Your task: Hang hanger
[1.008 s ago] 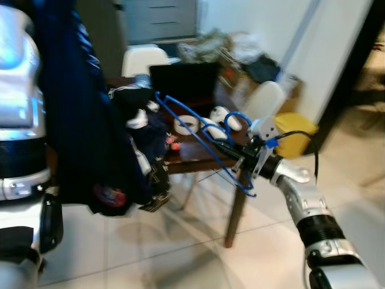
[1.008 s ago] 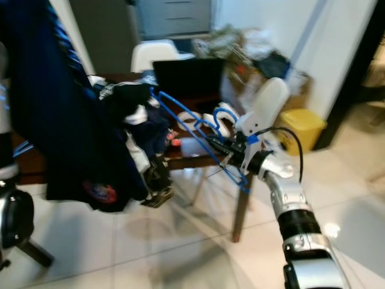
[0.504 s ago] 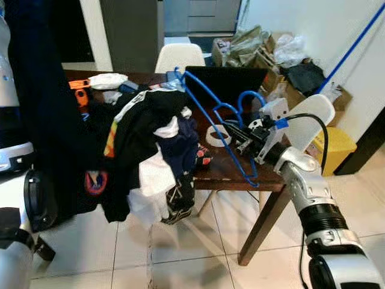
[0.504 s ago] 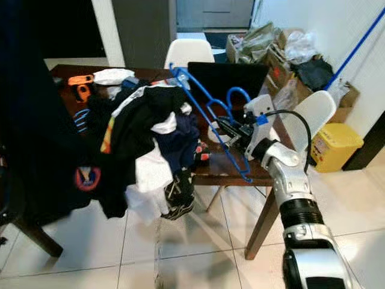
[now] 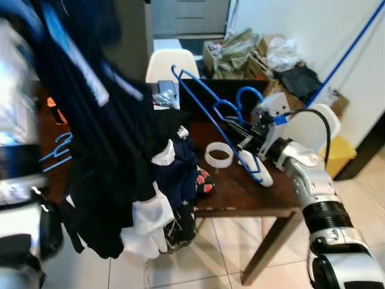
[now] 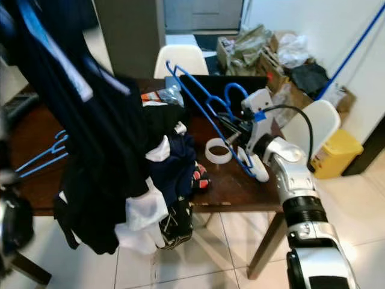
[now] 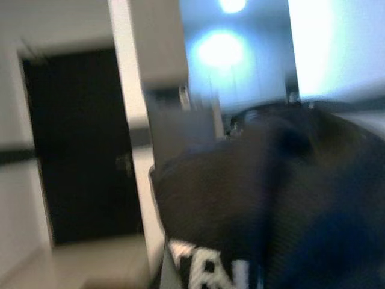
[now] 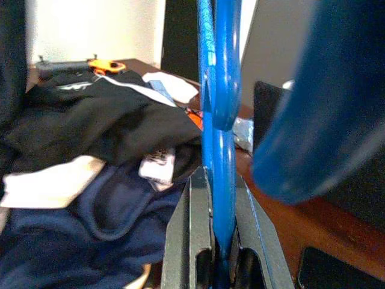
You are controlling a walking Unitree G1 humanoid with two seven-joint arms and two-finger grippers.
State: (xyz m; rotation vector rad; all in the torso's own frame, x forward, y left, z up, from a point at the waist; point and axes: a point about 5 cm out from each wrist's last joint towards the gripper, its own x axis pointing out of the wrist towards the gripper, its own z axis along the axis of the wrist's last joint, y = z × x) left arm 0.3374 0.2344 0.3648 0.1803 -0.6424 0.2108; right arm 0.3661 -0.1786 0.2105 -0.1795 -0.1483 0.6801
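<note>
Table (image 5: 240, 195), end effector (image 8: 216, 241) pinching hanger (image 8: 218, 120)

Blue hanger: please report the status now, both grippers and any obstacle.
Right gripper: fingers shut on blue hanger, held over the table. Left arm lowers a dark garment; its gripper's state unreadable. Clothes pile and tape roll lie below the hanger.

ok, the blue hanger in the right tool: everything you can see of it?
The blue hanger looks like glossy plastic: a thin triangular frame with a curled hook. The right tool is shut on its bar, close to the hook, with both fingers pressed against it. It is held up tilted over the wooden table, its far corner raised toward the white chair, its low end near a white object on the table; contact there is unclear.
</note>
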